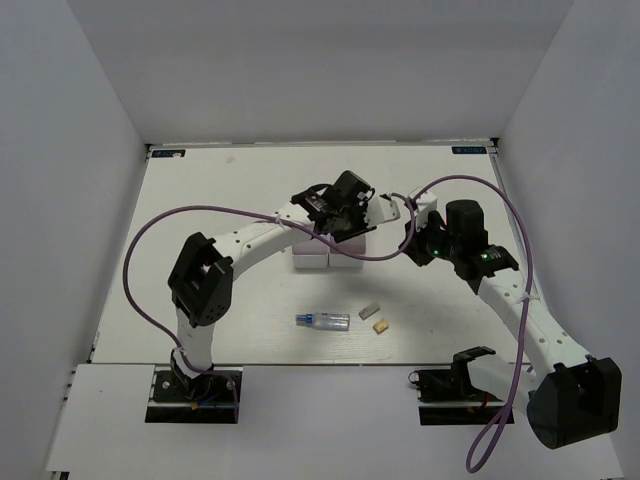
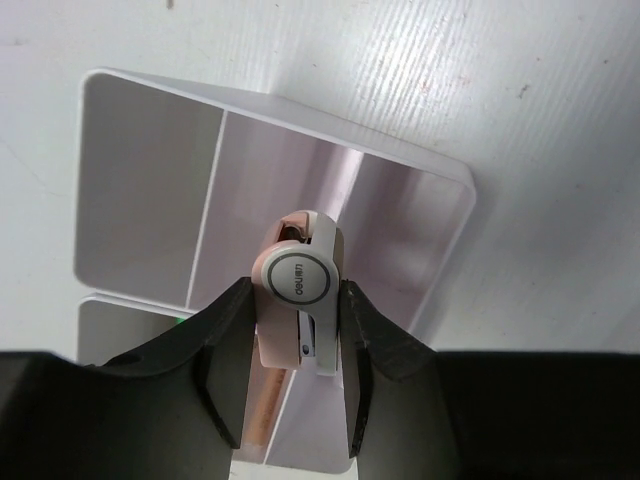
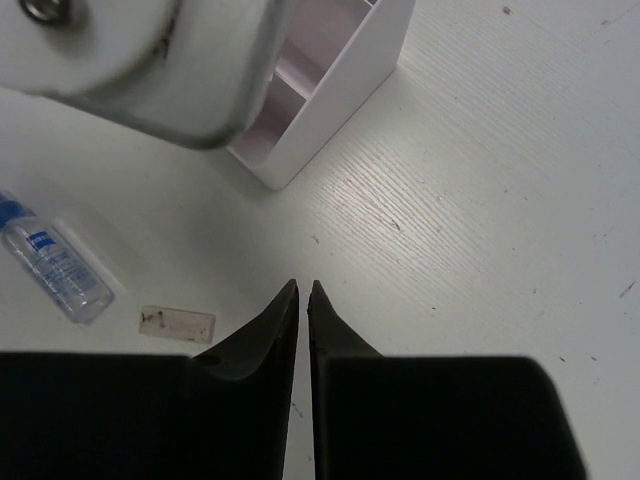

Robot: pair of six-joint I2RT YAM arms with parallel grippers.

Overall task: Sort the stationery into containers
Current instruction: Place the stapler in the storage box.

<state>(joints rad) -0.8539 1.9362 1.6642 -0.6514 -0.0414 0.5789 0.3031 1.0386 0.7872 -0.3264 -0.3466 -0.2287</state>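
Pink and white plastic formed the capsule [image 2: 297,275] that my left gripper [image 2: 298,335] pinched between both fingers [image 2: 230,340], with the capsule's round printed end facing the wrist camera. I held this capsule above one white container [image 2: 150,170], roughly in line with its middle compartment. I could not tell whether its lower end was below the rim. A second container [image 2: 120,320] of the same kind stood touching the first, side against side.

My right gripper [image 3: 302,292] had its fingers pressed together, tips almost touching. It hovered over the table [image 3: 480,200] near a corner of the containers.

On the near side, apart from the boxes, three items lay on the table:
- a clear tube [image 1: 323,320] with a blue cap
- a pale eraser [image 1: 370,312] near the tube's clear end
- a tan eraser [image 1: 381,325] just beside the pale one
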